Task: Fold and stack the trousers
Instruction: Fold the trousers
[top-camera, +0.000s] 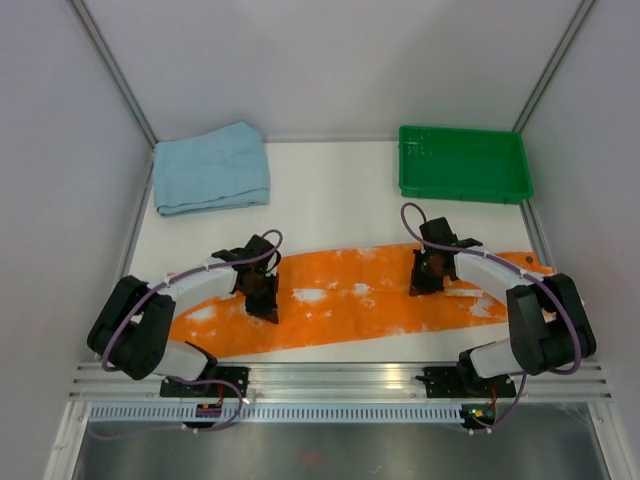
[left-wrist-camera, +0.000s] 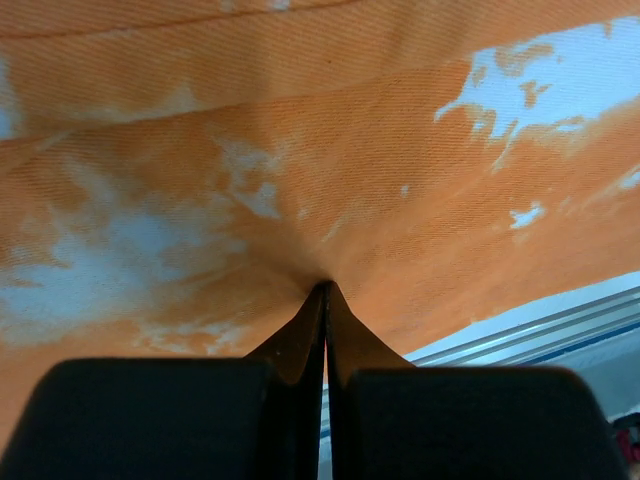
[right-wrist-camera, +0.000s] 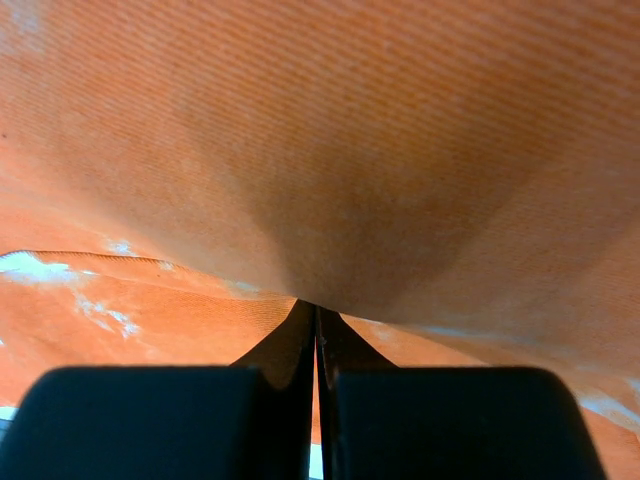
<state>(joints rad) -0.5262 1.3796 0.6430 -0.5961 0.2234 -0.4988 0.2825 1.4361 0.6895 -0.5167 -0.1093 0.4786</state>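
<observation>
Trousers (top-camera: 340, 300) are stretched in a long orange band along the near edge of the counter (top-camera: 330, 190), running almost from its left side to its right. The left fingers (left-wrist-camera: 300, 345) are pressed together with a pucker of the cloth nipped at their tips. The right fingers (right-wrist-camera: 292, 335) are the same, tight on a pinch of orange fabric further along. So both arms have a hold, and this looks like the start of a fold, nothing stacked yet. Next, I'd say, both arms need to lift together and level, carrying the cloth over itself without tugging it askew or losing the pinch. A folded blue cloth (top-camera: 212, 168) waits at the far left corner, and a green tray (top-camera: 462, 162) at the far right.
</observation>
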